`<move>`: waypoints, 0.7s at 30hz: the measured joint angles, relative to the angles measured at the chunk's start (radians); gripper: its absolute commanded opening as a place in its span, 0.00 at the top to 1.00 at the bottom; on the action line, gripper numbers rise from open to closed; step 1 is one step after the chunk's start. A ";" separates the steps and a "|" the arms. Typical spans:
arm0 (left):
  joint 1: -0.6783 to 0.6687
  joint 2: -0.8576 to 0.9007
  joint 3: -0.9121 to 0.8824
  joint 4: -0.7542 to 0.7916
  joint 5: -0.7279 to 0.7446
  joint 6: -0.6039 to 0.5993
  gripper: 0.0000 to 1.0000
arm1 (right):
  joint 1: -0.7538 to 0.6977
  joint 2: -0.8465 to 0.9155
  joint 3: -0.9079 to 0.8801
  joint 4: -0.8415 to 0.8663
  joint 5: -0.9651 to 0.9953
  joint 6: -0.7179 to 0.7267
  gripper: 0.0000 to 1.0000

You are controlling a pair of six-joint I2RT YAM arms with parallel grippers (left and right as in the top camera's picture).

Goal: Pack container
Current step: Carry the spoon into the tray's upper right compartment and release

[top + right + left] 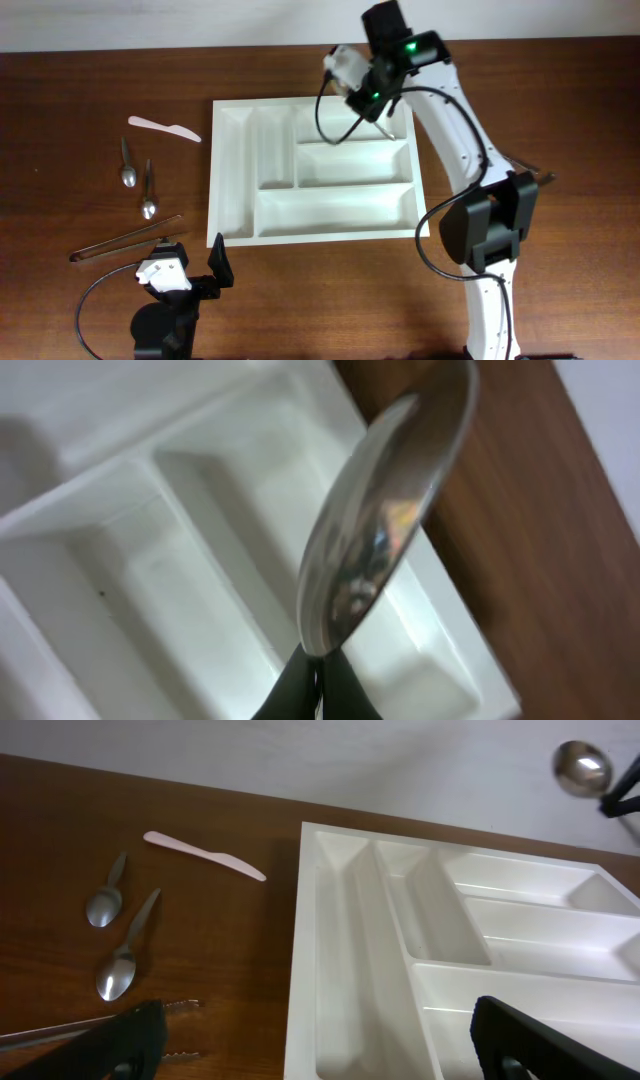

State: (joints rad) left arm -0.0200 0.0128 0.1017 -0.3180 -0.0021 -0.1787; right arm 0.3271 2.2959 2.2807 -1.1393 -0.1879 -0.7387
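The container, a white cutlery tray [232, 175], lies mid-table; it also shows in the left wrist view [340, 980] and under the right wrist [120, 560]. My right gripper [378, 118] hangs over the tray's top right compartment, shut on a metal spoon [375, 530], which also shows in the left wrist view [581, 767]. My left gripper [320, 1045] is open and empty near the tray's front left corner. Two spoons [128, 175] [148, 205], a pale plastic knife [165, 128] and metal tongs [125, 240] lie left of the tray.
The right arm's elbow is right of the tray. Something thin and metal [535, 172] pokes out beside it. The table's far edge meets a white wall [150, 20].
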 measured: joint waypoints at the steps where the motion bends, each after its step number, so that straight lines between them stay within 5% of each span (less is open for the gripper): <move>1: 0.000 0.000 0.000 0.000 0.000 0.000 0.01 | 0.009 0.000 -0.024 0.022 -0.003 -0.040 0.96; 8: 0.000 0.000 0.000 0.000 0.000 0.000 0.01 | 0.032 0.000 -0.228 0.211 -0.014 -0.225 0.96; 21: 0.000 0.000 0.000 0.000 0.000 0.000 0.01 | 0.032 0.000 -0.280 0.303 -0.014 -0.278 0.96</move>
State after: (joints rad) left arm -0.0200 0.0128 0.1017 -0.3180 -0.0021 -0.1787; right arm 0.3588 2.2959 2.0010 -0.8360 -0.2016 -1.0172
